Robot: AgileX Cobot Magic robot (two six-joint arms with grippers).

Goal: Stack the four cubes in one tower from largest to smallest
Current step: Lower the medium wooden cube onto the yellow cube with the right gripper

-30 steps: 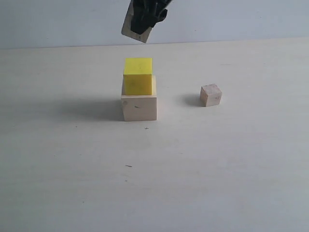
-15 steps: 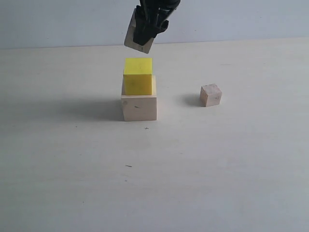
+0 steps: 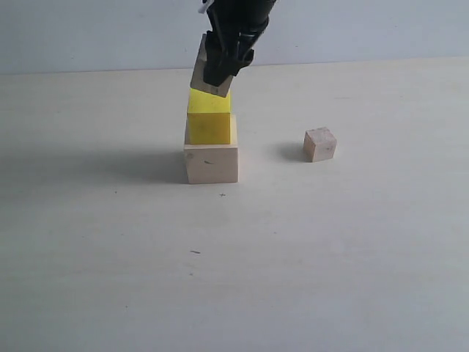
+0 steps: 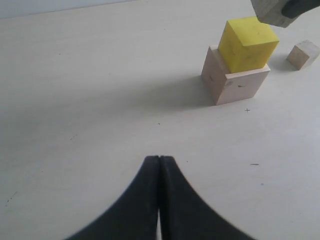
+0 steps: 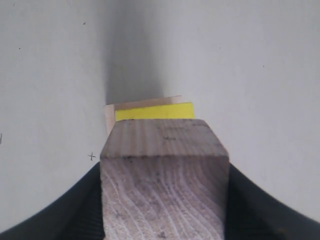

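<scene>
The largest pale cube point(image 3: 211, 163) stands on the table with the yellow cube point(image 3: 209, 121) on top of it. My right gripper point(image 3: 220, 70) is shut on the medium grainy wood cube point(image 3: 204, 79), tilted, just above the yellow cube's top; whether they touch is unclear. That wood cube point(image 5: 165, 180) fills the right wrist view between the black fingers point(image 5: 80, 205), with the yellow cube point(image 5: 155, 111) showing beyond it. The smallest pale cube point(image 3: 320, 144) sits alone to the right. My left gripper point(image 4: 159, 159) is shut and empty, well away from the stack point(image 4: 239, 62).
The pale tabletop point(image 3: 220, 257) stretches all around the stack, meeting a light wall point(image 3: 88, 33) behind. A few small dark specks mark the table surface in front of the stack.
My right gripper has come down with the grainy wood cube, from well above the yellow cube to just over its top. The left gripper has not moved.
</scene>
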